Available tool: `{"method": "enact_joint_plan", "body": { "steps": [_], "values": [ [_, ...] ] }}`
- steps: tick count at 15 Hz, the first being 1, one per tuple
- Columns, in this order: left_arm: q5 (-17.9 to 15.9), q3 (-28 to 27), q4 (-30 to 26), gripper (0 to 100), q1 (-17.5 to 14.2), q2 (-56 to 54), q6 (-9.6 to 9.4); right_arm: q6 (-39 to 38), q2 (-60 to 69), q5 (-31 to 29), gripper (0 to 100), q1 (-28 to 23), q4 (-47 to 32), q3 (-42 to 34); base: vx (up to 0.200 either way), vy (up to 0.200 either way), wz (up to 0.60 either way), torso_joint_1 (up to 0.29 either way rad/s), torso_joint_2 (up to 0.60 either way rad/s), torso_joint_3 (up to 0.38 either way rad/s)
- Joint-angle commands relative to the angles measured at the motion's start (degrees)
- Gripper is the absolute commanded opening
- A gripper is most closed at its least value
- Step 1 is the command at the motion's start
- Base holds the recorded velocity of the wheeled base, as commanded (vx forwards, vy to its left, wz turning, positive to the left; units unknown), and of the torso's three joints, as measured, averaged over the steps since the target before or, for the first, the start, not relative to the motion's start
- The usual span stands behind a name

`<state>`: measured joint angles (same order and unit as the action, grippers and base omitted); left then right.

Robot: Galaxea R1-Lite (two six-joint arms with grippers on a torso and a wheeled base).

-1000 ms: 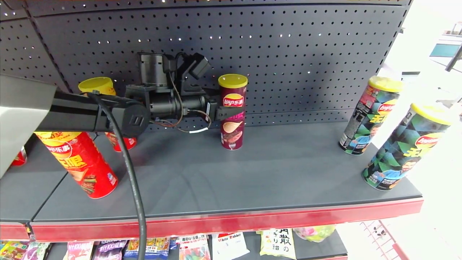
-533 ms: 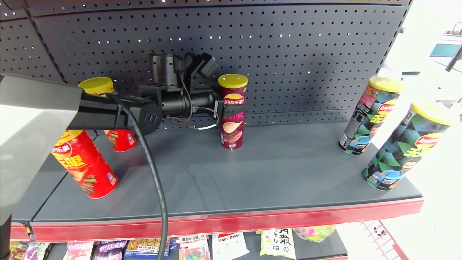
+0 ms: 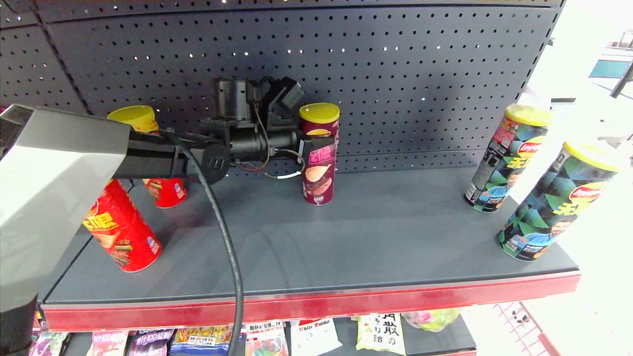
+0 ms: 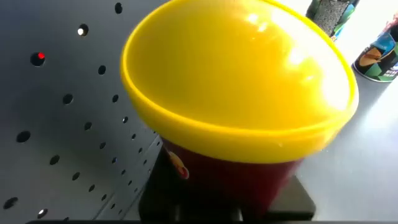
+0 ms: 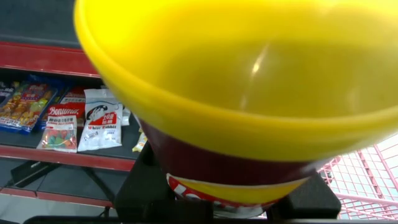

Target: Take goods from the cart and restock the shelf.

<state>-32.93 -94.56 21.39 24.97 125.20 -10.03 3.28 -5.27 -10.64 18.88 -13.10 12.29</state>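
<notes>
Head view, shelf (image 3: 395, 232): stock spaced along it. Left arm (image 3: 163, 158): pushed farther in along the shelf over the last second. Maroon can (image 3: 317, 183): upright near the back panel, foot unmoved on the shelf, label turned slightly. Spare can (image 5: 249, 81): held low beside the cart (image 5: 373, 168). Left pincer (image 3: 319, 148): clamped round the maroon can's upper half. Right pincer (image 5: 230, 193): gripping the spare can. Reading: left grip only just closed, moving the can due.

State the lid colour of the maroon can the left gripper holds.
Yellow lid on the maroon can; clearest in the left wrist view.
</notes>
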Motion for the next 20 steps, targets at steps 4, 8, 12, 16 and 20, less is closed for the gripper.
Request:
{"method": "enact_joint_plan", "body": {
  "steps": [4,8,12,16,20],
  "values": [
    [-2.1,2.3,-0.1,0,0.1,-4.3,1.95,0.1,-0.4,0.0,0,0.0,0.0,-0.1,0.000,0.000,0.00,0.000,0.00,0.000],
    [-1.4,15.5,0.2,0,1.8,-15.8,3.53,0.1,-0.4,0.0,0,0.0,0.1,0.2,0.000,0.000,0.00,0.000,0.00,0.000],
    [3.2,28.9,0.3,0,5.1,-24.4,3.70,0.1,-0.4,0.0,0,0.0,0.1,0.2,0.000,0.000,0.00,0.000,0.00,0.000],
    [7.7,40.2,9.7,0,5.6,-27.0,3.88,0.0,-0.4,0.2,0,0.1,0.1,0.2,0.000,0.000,0.00,0.000,0.00,0.000],
    [8.4,44.6,13.6,0,7.0,-27.8,4.06,0.1,-0.5,0.4,0,0.1,0.1,0.1,0.000,0.000,0.00,0.000,0.00,0.000]
  ]
}}
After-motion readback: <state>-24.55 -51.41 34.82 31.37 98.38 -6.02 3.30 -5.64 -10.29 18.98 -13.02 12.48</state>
